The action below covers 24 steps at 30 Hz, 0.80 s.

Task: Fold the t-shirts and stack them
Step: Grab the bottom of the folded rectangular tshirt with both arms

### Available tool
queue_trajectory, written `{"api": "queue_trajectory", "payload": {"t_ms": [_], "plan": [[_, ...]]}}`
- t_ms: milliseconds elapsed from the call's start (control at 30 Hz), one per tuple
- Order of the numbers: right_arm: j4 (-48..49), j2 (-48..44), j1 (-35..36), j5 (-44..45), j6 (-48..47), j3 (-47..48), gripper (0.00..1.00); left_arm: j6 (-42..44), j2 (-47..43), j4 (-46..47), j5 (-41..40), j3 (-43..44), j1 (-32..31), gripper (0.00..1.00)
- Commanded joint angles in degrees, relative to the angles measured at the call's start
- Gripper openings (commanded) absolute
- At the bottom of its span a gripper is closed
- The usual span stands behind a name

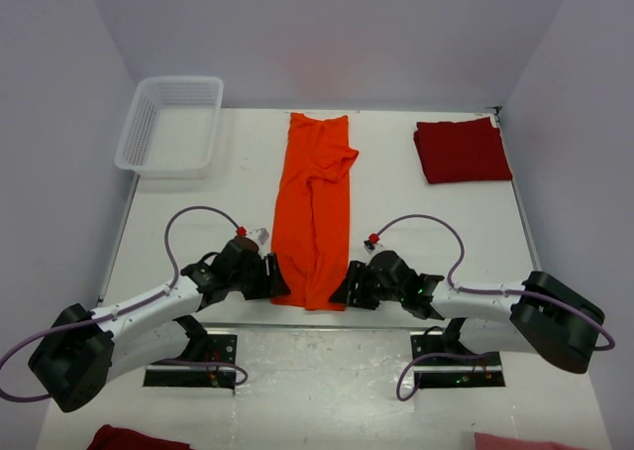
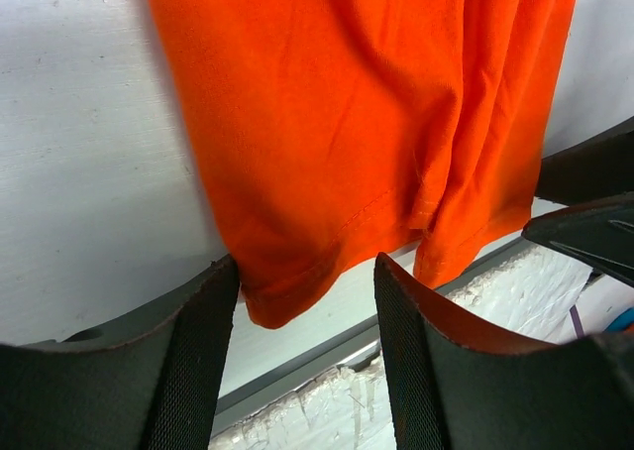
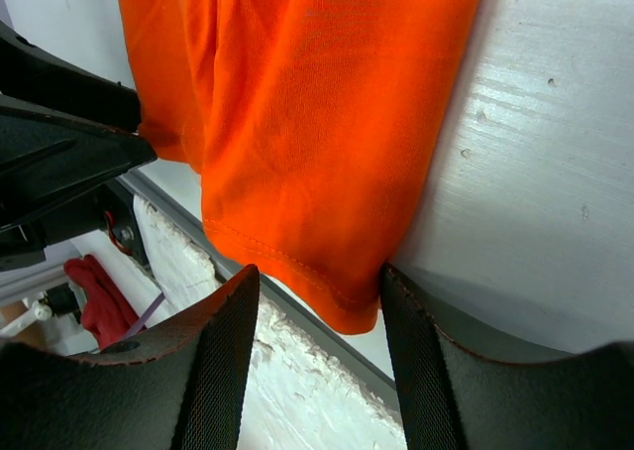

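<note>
Stretched low along the white worktop's [image 1: 416,212] near edge, left arm [image 1: 149,311] and right arm [image 1: 475,301] point inward at the bright orange cloth t-shirt [image 1: 315,212], which lies lengthwise. Left claw [image 2: 305,272] gapes around its near left hem corner. Right claw [image 3: 319,272], likewise open, straddles its near right corner. Folded dark red t-shirt [image 1: 462,151] rests far right of it.

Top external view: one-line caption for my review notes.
Left gripper and right gripper, open, flank the near hem of the orange t-shirt; dark red t-shirt folded far right, white basket far left.
</note>
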Motion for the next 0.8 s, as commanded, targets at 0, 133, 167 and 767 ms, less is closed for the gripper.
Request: {"api": "queue_trajectory", "payload": {"t_ms": [0, 133, 167, 767], "plan": [[-4.9, 2.1, 0.2, 1.4, -0.3, -0.6, 0.54, -0.1, 0.0, 0.1, 0.0, -1.1, -0.2, 0.59], [-4.5, 3.1, 0.2, 1.0, 0.2, -0.4, 0.53, -0.2, -0.2, -0.1, 0.4, -1.2, -0.3, 0.59], [-4.5, 3.3, 0.3, 1.0, 0.3, -0.4, 0.52, -0.2, -0.4, -0.4, 0.5, -1.2, -0.3, 0.59], [-2.8, 7.5, 1.6, 1.7, 2.1, 0.1, 0.24, -0.2, -2.1, 0.4, 2.4, -2.6, -0.5, 0.03]]}}
